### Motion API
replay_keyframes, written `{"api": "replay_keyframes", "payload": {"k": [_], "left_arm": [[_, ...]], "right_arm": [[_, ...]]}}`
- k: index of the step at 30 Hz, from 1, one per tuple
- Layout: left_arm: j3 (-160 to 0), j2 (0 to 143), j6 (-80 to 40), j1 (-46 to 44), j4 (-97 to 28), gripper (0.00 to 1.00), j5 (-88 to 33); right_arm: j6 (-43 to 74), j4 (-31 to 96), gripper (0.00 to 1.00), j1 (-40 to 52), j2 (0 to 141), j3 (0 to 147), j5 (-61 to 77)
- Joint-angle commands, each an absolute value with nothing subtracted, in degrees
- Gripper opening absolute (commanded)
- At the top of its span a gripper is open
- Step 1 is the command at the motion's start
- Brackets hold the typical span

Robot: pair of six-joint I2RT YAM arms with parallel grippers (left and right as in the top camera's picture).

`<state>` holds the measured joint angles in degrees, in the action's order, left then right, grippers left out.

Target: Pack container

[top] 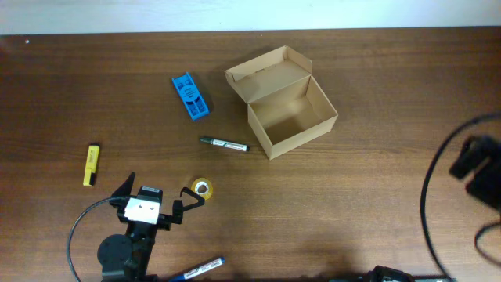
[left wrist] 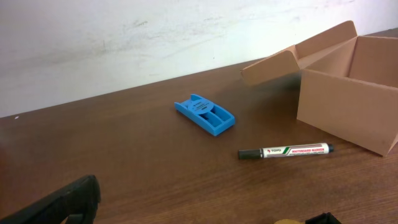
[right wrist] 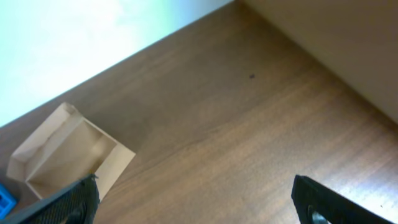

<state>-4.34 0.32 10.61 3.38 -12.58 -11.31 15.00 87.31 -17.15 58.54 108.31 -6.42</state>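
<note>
The container (top: 301, 139) is an open brown cardboard box right of centre, empty, its lid flap leaning back to the upper left. It also shows in the left wrist view (left wrist: 345, 106) and the right wrist view (right wrist: 112, 158). A black marker (top: 224, 144) lies just left of it, also seen in the left wrist view (left wrist: 285, 151). A yellow tape roll (top: 201, 188) lies beside the right finger of my left gripper (top: 160, 189), which is open and empty (left wrist: 193, 211). My right gripper (right wrist: 196, 202) is open and empty over bare table, far right of the box.
A flat blue plastic piece (top: 190, 96) lies left of the box, also in the left wrist view (left wrist: 205, 114). A yellow highlighter (top: 91, 164) lies at the left. A blue marker (top: 200, 269) lies at the front edge. The right arm (top: 479, 168) stands at the far right.
</note>
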Motion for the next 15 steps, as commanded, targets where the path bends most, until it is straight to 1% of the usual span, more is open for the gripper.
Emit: {"api": "replay_keyframes", "payload": {"k": [1,4,7,9,15], "left_arm": [[-4.05,0.34,10.31,3.14,-12.62,1.00,-10.72],[-4.05,0.34,10.31,3.14,-12.62,1.00,-10.72],[-4.05,0.34,10.31,3.14,-12.62,1.00,-10.72],[-4.05,0.34,10.31,3.14,-12.62,1.00,-10.72],[-4.05,0.34,10.31,3.14,-12.62,1.00,-10.72]], "right_arm": [[15.22,87.59,0.99,-15.97,55.11,107.81,-7.16],[15.25,87.07,0.99,-13.52,51.48,105.65,-7.14],[15.29,83.44,0.99,-11.64,47.05,100.36,-7.07],[15.49,78.50,0.99,-10.31,43.13,94.28,-6.55],[15.49,58.52,0.99,-8.23,31.53,72.36,-4.69]]}}
